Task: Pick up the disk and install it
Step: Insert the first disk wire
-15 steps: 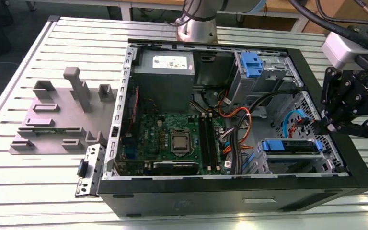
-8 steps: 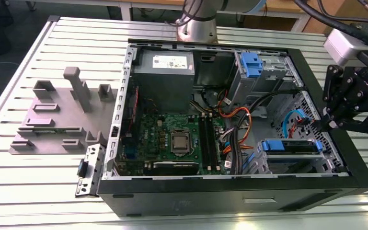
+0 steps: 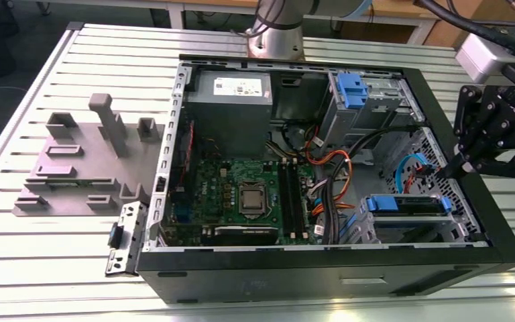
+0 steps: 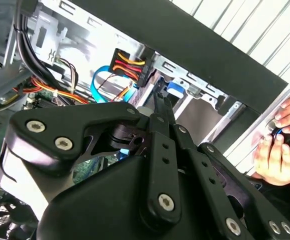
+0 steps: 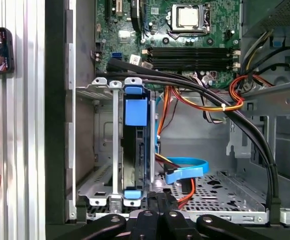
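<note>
The disk (image 3: 406, 204), a silver drive in a blue caddy, sits inside the lower drive bay of the open computer case (image 3: 329, 268), at the exterior view's right. In the first wrist view the disk (image 5: 136, 145) stands on edge in its metal cage, blue tab up. My black gripper (image 3: 452, 168) hangs over the case's right wall, just above and to the right of the disk. Its fingers (image 5: 157, 200) are pressed together with nothing between them. In the second wrist view the gripper (image 4: 160, 102) points at the bay and its cables.
Orange, black and blue cables (image 5: 200, 95) cross the case next to the bay. A second blue caddy (image 3: 351, 90) sits in the upper bay beside the grey power supply (image 3: 231, 90). A grey fixture (image 3: 88, 161) stands on the slatted table. A person's hand (image 4: 280, 145) rests outside the case.
</note>
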You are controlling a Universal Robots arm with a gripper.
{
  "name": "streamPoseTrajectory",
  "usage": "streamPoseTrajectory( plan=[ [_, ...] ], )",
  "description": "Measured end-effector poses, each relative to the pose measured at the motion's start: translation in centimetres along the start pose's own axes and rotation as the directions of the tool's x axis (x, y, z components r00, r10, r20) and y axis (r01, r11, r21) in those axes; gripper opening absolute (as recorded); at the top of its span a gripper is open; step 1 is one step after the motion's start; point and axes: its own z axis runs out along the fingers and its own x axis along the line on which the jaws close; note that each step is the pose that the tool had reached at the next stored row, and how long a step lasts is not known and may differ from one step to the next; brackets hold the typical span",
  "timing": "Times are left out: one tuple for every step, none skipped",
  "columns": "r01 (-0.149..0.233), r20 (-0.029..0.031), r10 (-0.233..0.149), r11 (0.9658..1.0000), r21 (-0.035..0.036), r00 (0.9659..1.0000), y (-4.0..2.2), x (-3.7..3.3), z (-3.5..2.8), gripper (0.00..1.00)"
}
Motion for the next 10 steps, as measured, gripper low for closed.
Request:
streamPoseTrajectory(
  plan=[
    [0.000, 0.0000, 0.000, 1.0000, -0.0011, 1.0000, -0.08, -0.10, 0.01, 0.11],
    [0.000, 0.0000, 0.000, 1.0000, -0.0028, 1.0000, -0.15, -0.19, 0.03, 0.11],
    [0.000, 0.0000, 0.000, 1.0000, -0.0052, 1.0000, -0.22, -0.28, 0.05, 0.11],
    [0.000, 0.0000, 0.000, 1.0000, -0.0081, 1.0000, -0.30, -0.36, 0.07, 0.11],
    [0.000, -0.0001, 0.000, 0.9999, -0.0108, 1.0000, -0.35, -0.43, 0.08, 0.11],
    [0.000, -0.0001, 0.000, 0.9999, -0.0115, 1.0000, -0.35, -0.44, 0.08, 0.11],
    [0.000, -0.0002, 0.000, 0.9999, -0.0115, 1.0000, -0.35, -0.44, 0.08, 0.11],
    [0.000, -0.0002, 0.000, 0.9999, -0.0116, 1.0000, -0.35, -0.45, 0.08, 0.11],
    [0.000, -0.0002, 0.000, 0.9999, -0.0117, 1.0000, -0.35, -0.45, 0.08, 0.11],
    [0.000, -0.0002, 0.000, 0.9999, -0.0117, 1.0000, -0.35, -0.45, 0.08, 0.11]
  ],
)
